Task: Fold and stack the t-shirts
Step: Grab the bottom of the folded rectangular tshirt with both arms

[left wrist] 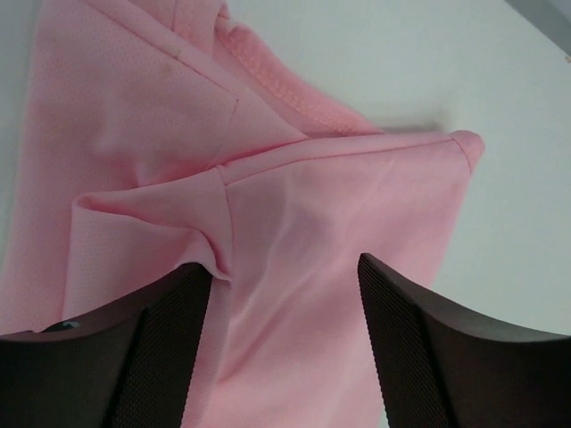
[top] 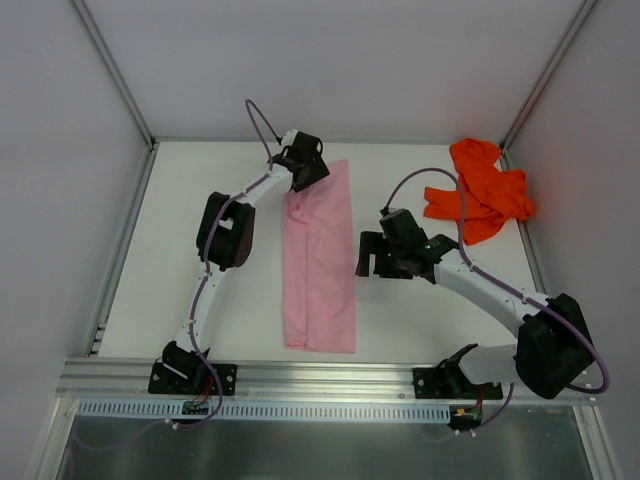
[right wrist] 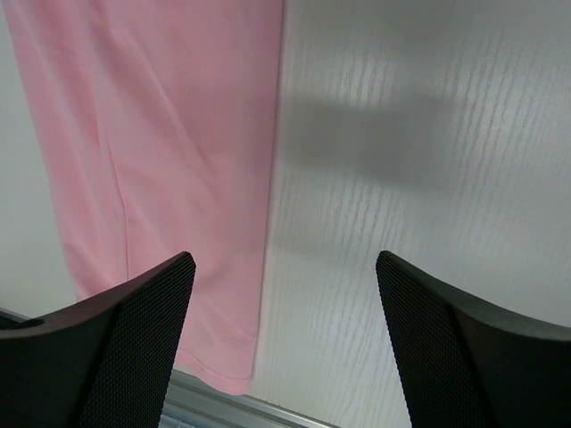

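At the middle of the table (top: 180, 220) I see the pink t-shirt (top: 320, 260), folded into a long narrow strip that runs from the far side down towards the metal rail (top: 330, 375) at the near edge. Its near hem lies just short of that rail. The strip lies flat for most of its length, and only the far end is rumpled.

My left gripper (top: 303, 170) is at that far end, over the strip's left corner. On the left wrist camera the left gripper (left wrist: 285, 267) has its two dark fingers (left wrist: 161, 339) standing apart. The pink t-shirt (left wrist: 294, 214) lies below and between them in loose folds with a stitched hem showing (I see no pinch on the cloth, so I read this one as released).

My right gripper (top: 375, 262) is just right of the strip, about halfway along it. On the right wrist camera the right gripper (right wrist: 285, 263) is spread wide with nothing between its fingers. Bare table (right wrist: 428, 178) lies under it, and the edge of the pink t-shirt (right wrist: 161, 134) runs down the left of the view.

The orange-red t-shirt (top: 480, 190) lies crumpled in the far right corner, well apart from both grippers and from the pink one.
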Robot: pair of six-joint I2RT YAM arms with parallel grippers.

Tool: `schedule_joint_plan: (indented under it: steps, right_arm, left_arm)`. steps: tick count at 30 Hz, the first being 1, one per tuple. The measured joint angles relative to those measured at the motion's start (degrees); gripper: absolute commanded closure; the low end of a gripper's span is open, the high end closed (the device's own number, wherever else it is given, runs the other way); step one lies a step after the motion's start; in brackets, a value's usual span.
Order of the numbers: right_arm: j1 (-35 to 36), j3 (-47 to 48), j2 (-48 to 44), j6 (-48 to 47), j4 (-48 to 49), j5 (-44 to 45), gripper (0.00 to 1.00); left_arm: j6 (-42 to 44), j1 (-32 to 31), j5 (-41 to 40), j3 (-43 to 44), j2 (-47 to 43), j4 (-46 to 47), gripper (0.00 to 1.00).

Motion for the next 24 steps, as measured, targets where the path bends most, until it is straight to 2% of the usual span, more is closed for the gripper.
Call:
schedule_joint_plan:
  steps: [6,14,16,19,22,24]
  right_arm:
    - [0.0,0.0,0.0,-0.2,0.22,-1.44,0.14]
    - [0.0,0.11,0.39,-1.01,1.29,-2.8,0.14]
    - [0.0,0.35,0.96,-1.18,1.51,-2.93,0.14]
    - [0.0,0.68,1.55,-1.29,1.75,-3.08,0.14]
    - [0.0,0.87,1.68,-1.29,1.88,-3.06,0.14]
    - [0.0,0.92,1.66,-1.29,1.88,-3.02,0.14]
  left_arm:
    - [3.56,-0.02,-0.2,-2.75,-3.87,0.72,0.26]
    - [9.79,0.52,-0.15,-22.56,-29.05,3.34,0.29]
    - [10.47,0.81,-0.17,-25.66,-32.89,4.48,0.32]
    - [11.63,1.2,0.31,-28.44,-33.88,6.27,0.38]
    - [12.7,1.55,1.64,-30.14,-30.56,6.32,0.44]
    - [13.31,1.62,2.32,-31.3,-27.87,5.95,0.52]
